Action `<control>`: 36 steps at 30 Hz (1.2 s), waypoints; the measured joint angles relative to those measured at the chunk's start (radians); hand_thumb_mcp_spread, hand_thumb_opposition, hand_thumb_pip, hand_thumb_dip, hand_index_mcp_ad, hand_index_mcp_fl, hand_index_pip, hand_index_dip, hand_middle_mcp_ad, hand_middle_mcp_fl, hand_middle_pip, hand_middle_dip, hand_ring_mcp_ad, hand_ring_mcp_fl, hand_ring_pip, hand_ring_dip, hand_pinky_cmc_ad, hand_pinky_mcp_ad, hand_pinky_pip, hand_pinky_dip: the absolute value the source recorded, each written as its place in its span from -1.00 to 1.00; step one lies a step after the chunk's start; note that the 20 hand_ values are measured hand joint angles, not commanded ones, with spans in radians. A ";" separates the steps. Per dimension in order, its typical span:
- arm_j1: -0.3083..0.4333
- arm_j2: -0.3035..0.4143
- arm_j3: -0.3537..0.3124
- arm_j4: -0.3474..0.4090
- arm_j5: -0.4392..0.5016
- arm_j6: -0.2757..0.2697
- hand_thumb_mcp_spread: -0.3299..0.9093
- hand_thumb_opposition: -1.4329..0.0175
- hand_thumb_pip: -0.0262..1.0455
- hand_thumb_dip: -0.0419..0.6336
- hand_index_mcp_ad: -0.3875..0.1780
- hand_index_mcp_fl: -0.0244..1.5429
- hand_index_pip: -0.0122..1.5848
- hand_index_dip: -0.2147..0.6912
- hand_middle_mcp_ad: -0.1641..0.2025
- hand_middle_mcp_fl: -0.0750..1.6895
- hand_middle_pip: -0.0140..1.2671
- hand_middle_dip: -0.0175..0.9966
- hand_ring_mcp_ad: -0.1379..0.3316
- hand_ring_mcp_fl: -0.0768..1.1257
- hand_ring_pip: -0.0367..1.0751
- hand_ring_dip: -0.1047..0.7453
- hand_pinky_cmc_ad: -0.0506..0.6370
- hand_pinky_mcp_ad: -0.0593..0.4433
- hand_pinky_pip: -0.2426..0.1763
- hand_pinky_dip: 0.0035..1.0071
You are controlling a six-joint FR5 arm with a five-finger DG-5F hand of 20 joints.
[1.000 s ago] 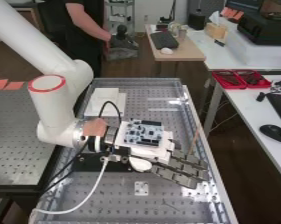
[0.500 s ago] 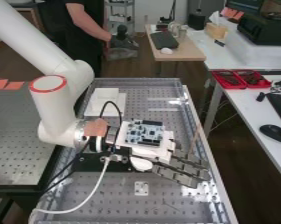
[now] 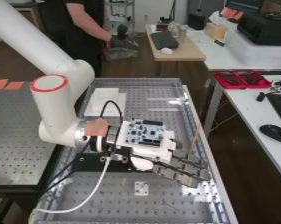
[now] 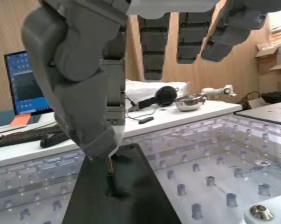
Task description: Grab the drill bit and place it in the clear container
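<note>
The hand [image 3: 180,169] is low over the right side of the bench, palm sideways, with several fingers stretched toward the bench's right edge. In the wrist view the hand [image 4: 91,107] has its thumb and one finger meeting at their tips, while other fingers hang straight. A thin drill bit [image 4: 111,169], coppery above and dark below, sticks down from that pinch over a black plate [image 4: 134,207]. Its upper end is hidden by the fingertips. Faint bright edges on the back of the bench may belong to the clear container [image 3: 165,109]; its outline cannot be told.
White flat blocks [image 3: 105,102] lie at the bench's back left. Beyond the bench's right edge stands a white desk [image 3: 254,117] with red trays [image 3: 240,80] and a mouse [image 3: 275,133]. A white cable [image 3: 91,192] loops across the near left.
The hand has shifted very slightly to the right in the high view, mostly between the two earlier frames. Its pose looks the same.
</note>
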 joint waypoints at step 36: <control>0.009 0.042 -0.036 0.008 0.029 0.007 0.27 -0.31 0.23 -0.08 -0.17 -0.29 0.41 -0.49 0.30 -0.73 -0.76 -0.72 0.28 -0.80 -0.76 -0.84 -0.14 -0.18 -0.28 -0.65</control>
